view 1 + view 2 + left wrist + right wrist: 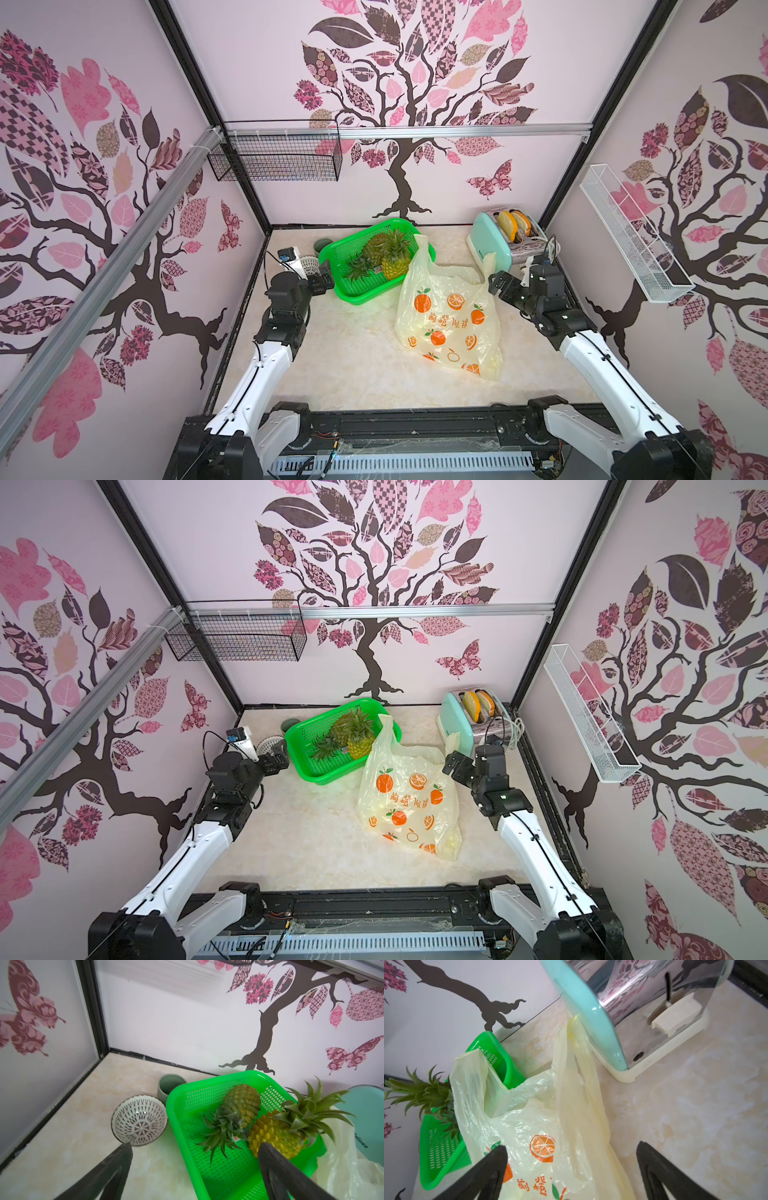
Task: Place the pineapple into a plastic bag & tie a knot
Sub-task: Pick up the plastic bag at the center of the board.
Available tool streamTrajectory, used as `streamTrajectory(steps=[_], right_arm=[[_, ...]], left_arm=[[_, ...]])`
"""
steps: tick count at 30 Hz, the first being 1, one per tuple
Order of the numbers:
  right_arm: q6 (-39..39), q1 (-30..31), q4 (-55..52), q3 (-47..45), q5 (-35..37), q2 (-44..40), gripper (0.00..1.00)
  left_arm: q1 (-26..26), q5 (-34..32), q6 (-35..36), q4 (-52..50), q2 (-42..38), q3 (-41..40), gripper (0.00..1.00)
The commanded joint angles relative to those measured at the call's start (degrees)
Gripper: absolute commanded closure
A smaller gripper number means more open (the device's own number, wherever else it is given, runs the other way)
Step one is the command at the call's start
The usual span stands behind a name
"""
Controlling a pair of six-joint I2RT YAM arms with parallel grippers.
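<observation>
Left hand (193, 1147) is hovering released by basket's left end, right hand (572, 1147) released over plastic bag (529, 1122), likely staging pick-and-bag.

Tabletop (332, 374) contents:
- Pineapples: two, consisting of one green-brown pineapple (241, 1105) and one yellow pineapple (274, 1136).
- One translucent pale-yellow plastic bag (449, 324) with an orange fruit print.
- One green perforated plastic basket (353, 297).
- One mint-and-chrome toaster (490, 245), loaded with two bread slices (508, 224).
- One patterned ceramic bowl (139, 1122).
- One grey-green cup (170, 1084).

Wall-mounted:
- One black wire basket (282, 160).
- One white wire basket (631, 241).
</observation>
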Motion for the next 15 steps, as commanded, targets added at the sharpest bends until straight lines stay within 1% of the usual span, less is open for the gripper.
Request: streamTrajectory(steps=[1, 3, 7, 9, 11, 15], right_arm=[[0.65, 0.19, -8.74, 6.44, -1.55, 6.16, 0.04], [-1.44, 0.34, -10.24, 10.76, -1.46, 10.68, 0.06], [-4.59, 0.48, -11.40, 17.50, 3.52, 18.88, 0.12], [-5.79, 0.48, -11.21, 19.98, 4.82, 22.66, 0.18], [-6.56, 0.53, -10.79, 22.55, 4.25, 26.62, 0.28], [-6.95, 0.63, -9.45, 25.40, 3.65, 31.97, 0.46]], left_arm=[[-2.73, 3.59, -6.19, -8.91, -0.36, 1.09, 0.02], [-4.89, 4.87, -7.49, -10.88, -0.49, 1.27, 0.02], [-8.62, 5.86, -10.23, -13.38, -1.07, 1.34, 0.02], [-9.65, 5.88, -11.31, -14.19, -1.37, 1.49, 0.02], [-9.84, 6.39, -12.11, -15.06, -1.52, 1.77, 0.03], [-9.92, 6.57, -12.31, -17.87, -1.44, 3.08, 0.03]])
